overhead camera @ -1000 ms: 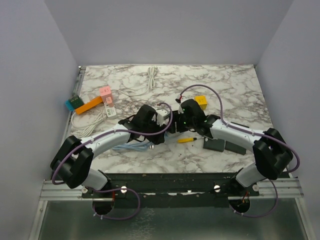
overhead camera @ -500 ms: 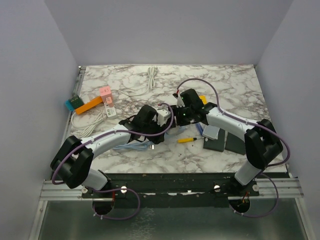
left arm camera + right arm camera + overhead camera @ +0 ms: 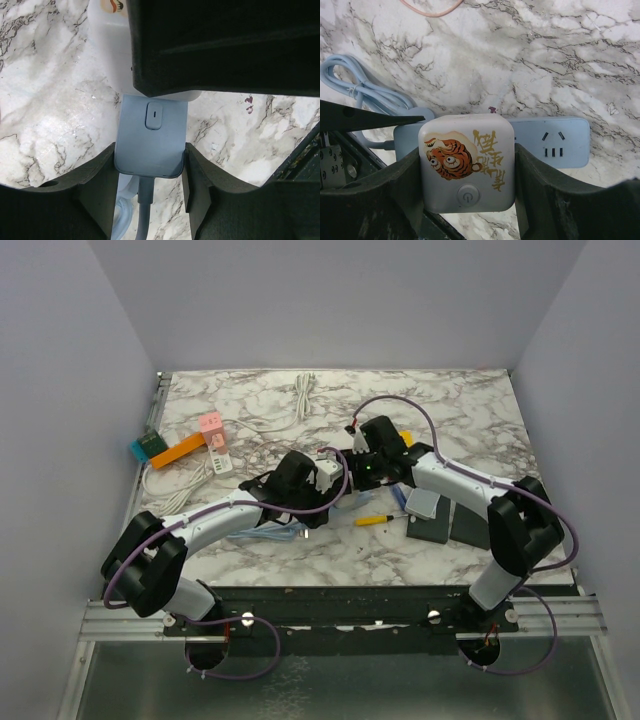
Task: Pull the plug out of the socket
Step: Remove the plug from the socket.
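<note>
At table (image 3: 450, 410) centre, my right gripper (image 3: 467, 190) clamps plug (image 3: 465, 150), sitting on power strip (image 3: 552, 142); left gripper (image 3: 150, 180) clamps strip end. Risk: skewed pull jams prongs; weak left grip lets strip lift with plug.

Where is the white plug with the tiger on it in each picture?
Top external: the tiger plug is in the middle, where the two arms meet.
Left wrist: its plain white side shows at the top left, partly hidden by something black.
Right wrist: it is at the bottom middle, between the jaws, with the tiger facing the camera.
Shared landmark: the blue power strip under it.
</note>
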